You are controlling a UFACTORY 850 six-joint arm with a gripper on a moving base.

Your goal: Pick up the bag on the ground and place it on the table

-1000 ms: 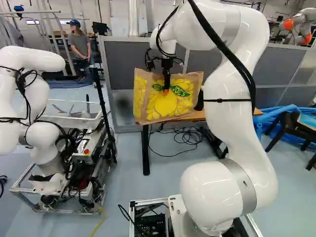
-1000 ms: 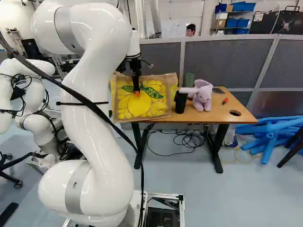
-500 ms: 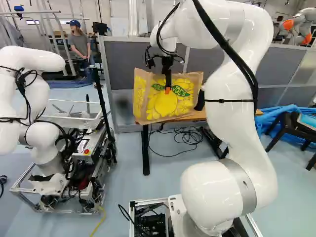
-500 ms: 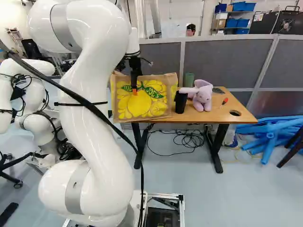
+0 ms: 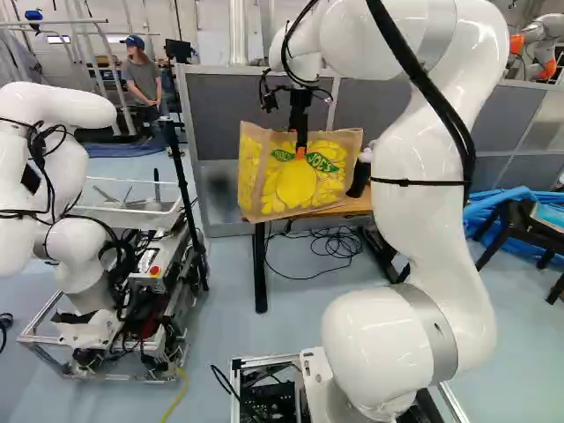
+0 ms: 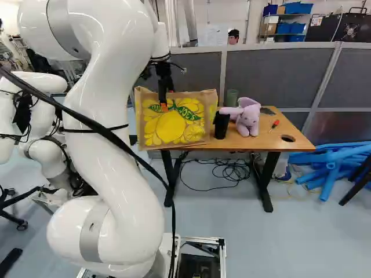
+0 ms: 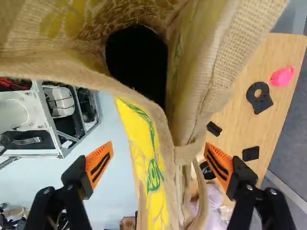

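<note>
Left base view: the arm [image 5: 423,220] rises right of centre; its gripper [image 5: 300,153], upper centre, appears in front of the upright paper-coloured bag [image 5: 298,183] with yellow print. Right base view: the bag stands at the left end of the wooden table [image 6: 264,143], left of centre in the frame. Just right of it are a black cup [image 6: 221,125] and a lilac plush toy [image 6: 248,120]; a screwdriver [image 6: 274,125] lies farther right. Wrist view: the fingers are spread wide, orange pads [image 7: 99,164] apart, the bag between them ungripped, its dark mouth open ahead. Another robot [image 5: 53,176] occupies the left base view's left side.
</note>
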